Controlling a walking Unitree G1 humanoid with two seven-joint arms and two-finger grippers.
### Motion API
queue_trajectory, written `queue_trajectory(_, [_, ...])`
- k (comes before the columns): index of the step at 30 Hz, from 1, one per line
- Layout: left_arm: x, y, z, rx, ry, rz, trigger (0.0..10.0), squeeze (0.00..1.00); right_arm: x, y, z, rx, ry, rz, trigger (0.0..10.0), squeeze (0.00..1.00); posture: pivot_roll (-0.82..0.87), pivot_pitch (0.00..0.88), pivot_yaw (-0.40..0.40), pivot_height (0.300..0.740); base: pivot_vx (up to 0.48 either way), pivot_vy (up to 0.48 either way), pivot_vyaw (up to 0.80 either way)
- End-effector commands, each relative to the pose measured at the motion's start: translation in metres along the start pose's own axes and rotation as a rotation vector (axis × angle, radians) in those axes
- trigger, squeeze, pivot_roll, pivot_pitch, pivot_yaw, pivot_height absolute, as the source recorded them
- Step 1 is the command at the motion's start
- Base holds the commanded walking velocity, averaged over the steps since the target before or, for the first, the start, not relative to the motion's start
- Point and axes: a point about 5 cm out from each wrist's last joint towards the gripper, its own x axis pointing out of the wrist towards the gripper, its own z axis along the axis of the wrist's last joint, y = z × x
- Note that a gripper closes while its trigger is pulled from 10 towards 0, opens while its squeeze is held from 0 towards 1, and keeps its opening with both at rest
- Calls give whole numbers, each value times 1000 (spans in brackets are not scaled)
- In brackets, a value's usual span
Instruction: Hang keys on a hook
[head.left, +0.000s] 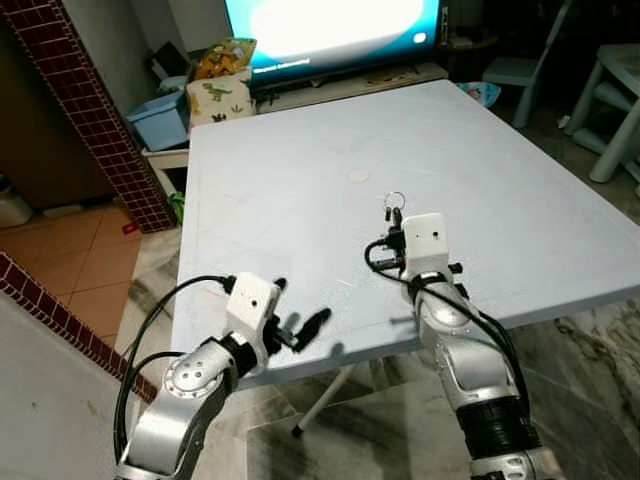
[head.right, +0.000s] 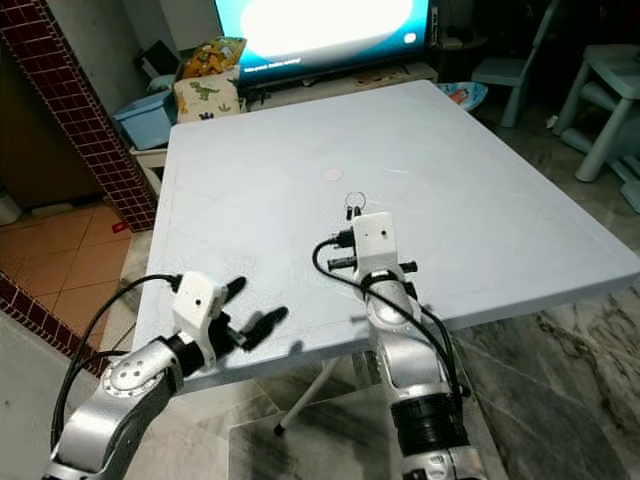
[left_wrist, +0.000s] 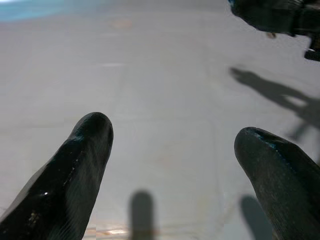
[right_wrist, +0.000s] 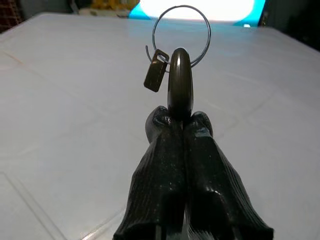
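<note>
From the head camera I see the right gripper (head.left: 396, 214) out over the middle of the pale blue table (head.left: 300, 190), and my right wrist camera shows its two black fingers (right_wrist: 165, 150) pressed tight together, pinching the keys (right_wrist: 177, 75) by a dark, rounded fob that sticks up past the fingertips. A thin wire ring loops above that fob, with a small brownish tag dangling off one side of it. In the head views the ring stands just above the tabletop, a little short of a faint round mark (head.left: 358, 176) on the surface. My left gripper (head.left: 296, 322) sits at the near edge of the table, well apart from the right one, with its fingers (left_wrist: 75, 170) spread wide and nothing between them; I see only bare tabletop beyond them. Past the far edge of the table a bright screen (head.left: 330, 25) glows, with a dinosaur-print cushion (head.left: 220, 95) beside it.
</note>
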Motion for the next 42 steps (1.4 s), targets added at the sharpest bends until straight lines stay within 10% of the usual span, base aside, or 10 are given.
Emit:
queue_trajectory(1, [-2, 11, 3, 30, -21, 96, 10000, 0, -9, 13, 14, 14, -92, 89, 10000, 0, -18, 0, 115, 740, 0, 0, 0])
queue_trajectory(19, [-20, 32, -8, 96, -45, 458, 10000, 0, -47, 19, 6, -28, -161, 211, 10000, 0, -27, 0, 112, 740, 0, 0, 118])
queue_trajectory(42, [-13, 30, -14, 47, -44, 445, 10000, 0, -46, 22, 3, -9, -139, 220, 10000, 0, -38, 0, 120, 740, 0, 0, 800])
